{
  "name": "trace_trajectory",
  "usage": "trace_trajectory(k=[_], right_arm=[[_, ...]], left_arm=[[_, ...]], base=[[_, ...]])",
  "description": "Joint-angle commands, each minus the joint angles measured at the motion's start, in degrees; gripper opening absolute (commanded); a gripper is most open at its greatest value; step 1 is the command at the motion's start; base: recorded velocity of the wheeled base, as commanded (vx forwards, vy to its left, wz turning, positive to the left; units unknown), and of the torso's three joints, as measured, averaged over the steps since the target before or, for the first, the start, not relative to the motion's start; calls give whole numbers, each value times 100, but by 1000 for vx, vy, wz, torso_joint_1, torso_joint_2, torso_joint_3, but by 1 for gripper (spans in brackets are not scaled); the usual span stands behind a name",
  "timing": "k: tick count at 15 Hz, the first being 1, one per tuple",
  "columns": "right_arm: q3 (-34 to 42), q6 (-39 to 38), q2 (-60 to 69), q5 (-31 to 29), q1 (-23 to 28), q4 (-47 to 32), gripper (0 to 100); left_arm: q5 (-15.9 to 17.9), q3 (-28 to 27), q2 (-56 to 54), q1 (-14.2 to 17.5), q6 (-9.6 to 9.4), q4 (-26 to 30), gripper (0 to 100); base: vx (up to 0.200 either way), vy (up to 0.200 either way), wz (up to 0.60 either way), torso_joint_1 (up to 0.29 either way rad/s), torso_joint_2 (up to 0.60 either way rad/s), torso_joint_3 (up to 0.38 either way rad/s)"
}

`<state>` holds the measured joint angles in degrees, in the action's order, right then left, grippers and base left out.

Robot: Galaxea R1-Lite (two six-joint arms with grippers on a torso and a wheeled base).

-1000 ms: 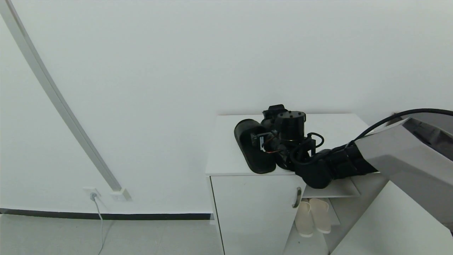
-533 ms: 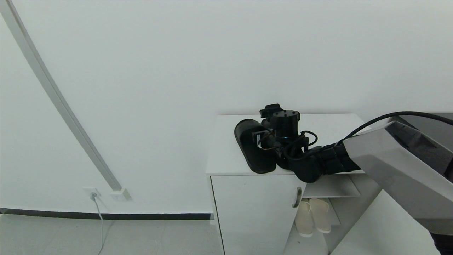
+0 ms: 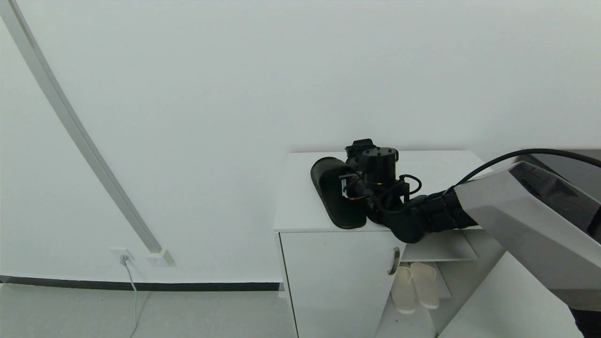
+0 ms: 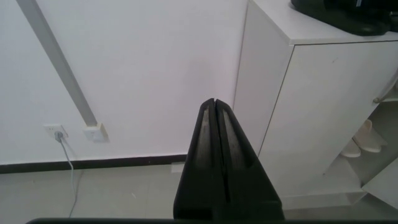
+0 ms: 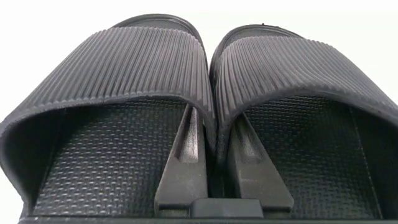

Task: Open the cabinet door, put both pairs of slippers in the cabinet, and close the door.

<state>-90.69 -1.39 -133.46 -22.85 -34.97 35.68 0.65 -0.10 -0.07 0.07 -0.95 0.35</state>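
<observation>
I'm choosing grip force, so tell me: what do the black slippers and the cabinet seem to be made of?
Black slippers: probably moulded rubber or foam, matte; the straps are ribbed and the footbeds pebbled. Cabinet: likely white laminated board, smooth and matte, with flat, even faces. Its handle looks like greyish metal, though that is uncertain.

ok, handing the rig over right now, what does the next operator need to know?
Left tool: shut, empty, low beside the cabinet.
Right tool: shut on the black slippers, one finger inside each, pinching their inner walls together; the pair is on the cabinet top.
Done: door open, white slippers inside, low down.
Left: put the black pair in, close the door.
</observation>
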Motion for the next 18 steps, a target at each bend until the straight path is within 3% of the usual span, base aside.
trace_trajectory(k=[1, 6, 7, 10, 18], right_arm=[[218, -2, 277, 8, -18, 62, 0], [1747, 16, 1279, 166, -141, 598, 0], [2442, 42, 1683, 369, -238, 835, 0], [3602, 42, 2421, 597, -475, 1283, 0], [5781, 25, 4170, 1370, -862, 1538, 0]], left_arm=[[-3, 1, 7, 1, 7, 0, 0], [-3, 1, 7, 1, 7, 0, 0], [-3, 1, 7, 1, 7, 0, 0], [-3, 1, 7, 1, 7, 0, 0], [-3, 1, 7, 1, 7, 0, 0]], base=[[0, 0, 0, 0, 0, 0], [0, 0, 0, 0, 0, 0], [0, 0, 0, 0, 0, 0], [0, 0, 0, 0, 0, 0], [0, 0, 0, 0, 0, 0]])
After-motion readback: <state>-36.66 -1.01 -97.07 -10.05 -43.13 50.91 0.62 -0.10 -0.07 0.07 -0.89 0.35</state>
